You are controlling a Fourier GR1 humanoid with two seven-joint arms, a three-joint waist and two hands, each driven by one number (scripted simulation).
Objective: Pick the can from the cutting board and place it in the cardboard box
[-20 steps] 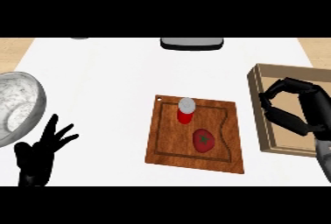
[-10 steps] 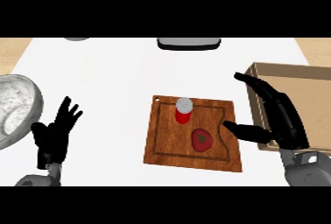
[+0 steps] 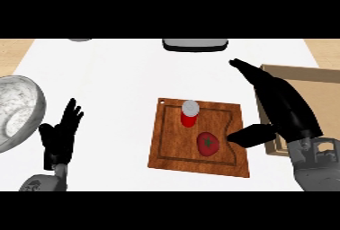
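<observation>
The white counter [image 3: 119,72] lies under me, and on it the wooden cutting board [image 3: 172,148], slightly skewed. My right hand [image 3: 282,108] stretches long and flat over the board's right edge, fingers straight, thumb jutting toward the tomato, holding nothing; it covers part of the cardboard box [image 3: 299,74] beside the board. A grey-veined marble bowl [image 3: 16,112] sits at the left edge. My left hand [image 3: 60,134] rests open at lower left, fingers up. The tomato [image 3: 208,143] lies mid-board. The can [image 3: 189,113], red with a pale grey top, stands upright near the board's far edge, just beyond the tomato.
</observation>
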